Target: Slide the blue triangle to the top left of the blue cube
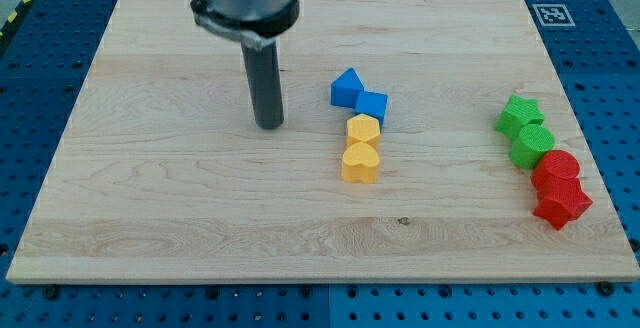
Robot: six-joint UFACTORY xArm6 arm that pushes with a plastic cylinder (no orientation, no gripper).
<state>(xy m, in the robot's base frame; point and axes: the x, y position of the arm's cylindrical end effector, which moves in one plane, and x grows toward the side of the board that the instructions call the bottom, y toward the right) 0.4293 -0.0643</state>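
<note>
My tip (269, 125), a bare rod with no claw to open or close, stands left of the blue triangle (346, 87), which touches the blue cube (373, 105) at its far-left corner.

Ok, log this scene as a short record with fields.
tip: my tip rests on the board, apart from the blocks, to the view's left of them
blue pair: blue triangle touches blue cube on its upper left
yellow pair: yellow hexagon above yellow heart
view's right: green star, green cylinder, red cylinder, red star
</note>
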